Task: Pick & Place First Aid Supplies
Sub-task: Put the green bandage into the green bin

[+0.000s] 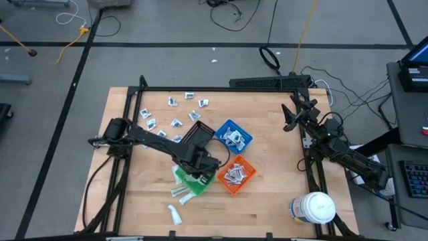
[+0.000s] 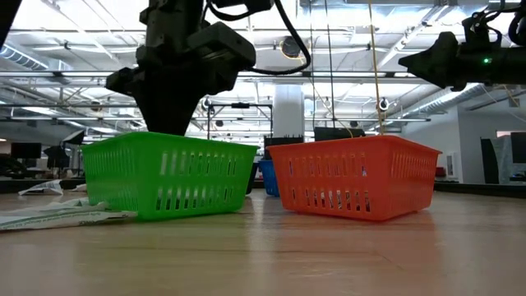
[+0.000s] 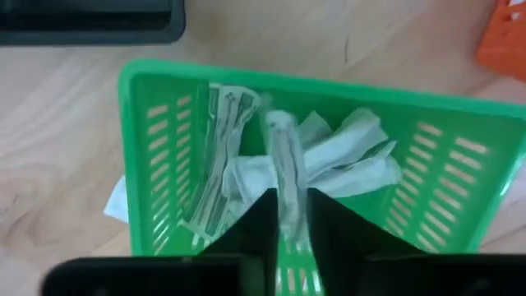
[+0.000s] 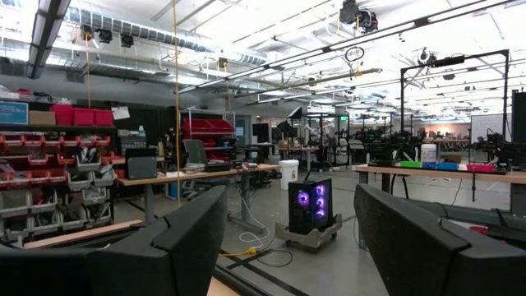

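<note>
Drop step: left gripper (image 3: 288, 215) over green bin (image 3: 156, 123), jaws barely parted w/ a packet (image 3: 285, 164) between, others beneath. Next: open fully, lift. Right gripper (image 4: 288, 247) spread, parked table's right.

Bench (image 1: 267, 201) centre crowded: green bin (image 1: 194, 182), orange bin (image 1: 235, 174), blue bin (image 1: 233, 136) close together. Loose packets (image 1: 175, 114) litter far-left area. Jar (image 1: 314, 207) blocks near-right corner. Mid-right bare.

From overhead I look straight down on the whole table (image 1: 267, 194). My low camera sits at tabletop level, close in front of the green bin (image 2: 164, 177), which my left wrist camera sees from above.
</note>
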Controlling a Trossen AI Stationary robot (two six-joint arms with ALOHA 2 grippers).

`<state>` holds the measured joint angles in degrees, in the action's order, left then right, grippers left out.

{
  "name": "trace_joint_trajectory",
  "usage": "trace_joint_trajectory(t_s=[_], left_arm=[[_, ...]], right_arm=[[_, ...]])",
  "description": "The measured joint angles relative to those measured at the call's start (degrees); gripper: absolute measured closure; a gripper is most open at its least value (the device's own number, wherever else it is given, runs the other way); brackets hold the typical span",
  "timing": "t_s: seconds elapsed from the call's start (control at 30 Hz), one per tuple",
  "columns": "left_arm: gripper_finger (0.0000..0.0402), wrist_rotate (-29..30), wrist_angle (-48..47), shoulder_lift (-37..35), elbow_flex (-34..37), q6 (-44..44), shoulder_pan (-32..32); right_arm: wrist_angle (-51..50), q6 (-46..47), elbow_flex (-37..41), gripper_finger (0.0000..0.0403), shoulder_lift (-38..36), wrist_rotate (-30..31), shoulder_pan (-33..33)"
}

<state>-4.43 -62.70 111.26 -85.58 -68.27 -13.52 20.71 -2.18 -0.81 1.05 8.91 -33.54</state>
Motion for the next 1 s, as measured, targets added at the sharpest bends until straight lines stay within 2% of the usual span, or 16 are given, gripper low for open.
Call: trace_joint_trajectory(t_s=[0.23, 0.43, 0.67, 1.0], left_arm=[[0.024, -1.34, -0.02, 0.0, 0.0, -0.96, -0.11], [0.0196, -1.58, -0.03, 0.0, 0.0, -1.87, -0.15], [0.0182, -2.99, -0.09, -2.21, -0.15, -3.78, -2.21], [0.0201, -0.04, -0.02, -6.34, -0.24, -8.55, -12.72]], right_arm=[[0.0, 0.01, 0.01, 0.014, -0.02, 0.0, 0.0], [0.0, 0.01, 0.01, 0.014, -0.02, 0.0, 0.0], [0.0, 0.01, -0.01, 0.014, 0.0, 0.0, 0.0], [0.0, 0.01, -0.01, 0.014, 0.01, 0.0, 0.0]])
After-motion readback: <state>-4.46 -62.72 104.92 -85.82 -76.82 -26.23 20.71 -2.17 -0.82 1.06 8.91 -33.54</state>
